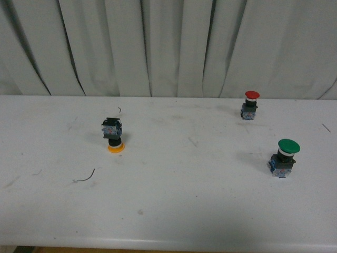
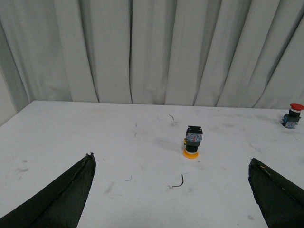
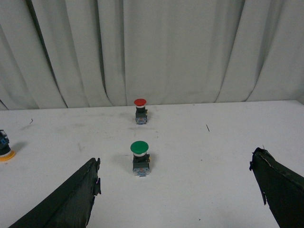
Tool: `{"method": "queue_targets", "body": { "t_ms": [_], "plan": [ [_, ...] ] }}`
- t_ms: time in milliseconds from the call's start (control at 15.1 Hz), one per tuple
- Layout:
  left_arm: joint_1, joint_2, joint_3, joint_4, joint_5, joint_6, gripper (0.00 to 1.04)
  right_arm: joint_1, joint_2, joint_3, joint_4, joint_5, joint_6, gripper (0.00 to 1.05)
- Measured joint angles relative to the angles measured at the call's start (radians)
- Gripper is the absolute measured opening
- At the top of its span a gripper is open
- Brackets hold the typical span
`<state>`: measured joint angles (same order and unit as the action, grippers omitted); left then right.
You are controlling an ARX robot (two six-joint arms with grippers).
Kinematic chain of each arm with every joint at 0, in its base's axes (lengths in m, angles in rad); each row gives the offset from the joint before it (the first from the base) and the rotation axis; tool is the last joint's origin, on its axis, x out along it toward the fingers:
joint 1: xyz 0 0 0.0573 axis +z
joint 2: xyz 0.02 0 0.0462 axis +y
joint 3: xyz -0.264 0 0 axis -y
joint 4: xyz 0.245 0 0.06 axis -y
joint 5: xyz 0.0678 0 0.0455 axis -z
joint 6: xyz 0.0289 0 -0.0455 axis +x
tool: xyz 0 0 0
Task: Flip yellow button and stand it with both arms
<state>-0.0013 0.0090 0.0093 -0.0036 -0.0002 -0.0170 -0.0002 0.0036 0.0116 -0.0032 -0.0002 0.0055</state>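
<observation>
The green button [image 3: 140, 159] stands upright on the white table [image 3: 204, 190], cap up, with its boxy base resting on the surface. Straight beyond it, closer to the grey curtain [image 3: 166, 47], the red button [image 3: 140, 110] also stands cap up, well apart from the green one. Far off to one side of the green button, the yellow button [image 3: 4, 147] is cut by the picture's edge, its yellow cap down on the table. A thin dark scrap [image 3: 207, 128] lies on the opposite side. The right gripper [image 3: 175, 159] is spread wide, its black fingers [image 3: 71, 199] nearer the camera than the green button and touching nothing.
</observation>
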Motion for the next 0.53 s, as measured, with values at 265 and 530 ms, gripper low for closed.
{"method": "queue_targets", "body": {
  "t_ms": [265, 530],
  "plan": [
    [0.0, 0.0, 0.0, 0.0, 0.0, 0.0, 0.98, 0.0, 0.0, 0.0, 0.0, 0.0, 0.0, 0.98],
    [0.0, 0.0, 0.0, 0.0, 0.0, 0.0, 0.98, 0.0, 0.0, 0.0, 0.0, 0.0, 0.0, 0.98]
  ]
}}
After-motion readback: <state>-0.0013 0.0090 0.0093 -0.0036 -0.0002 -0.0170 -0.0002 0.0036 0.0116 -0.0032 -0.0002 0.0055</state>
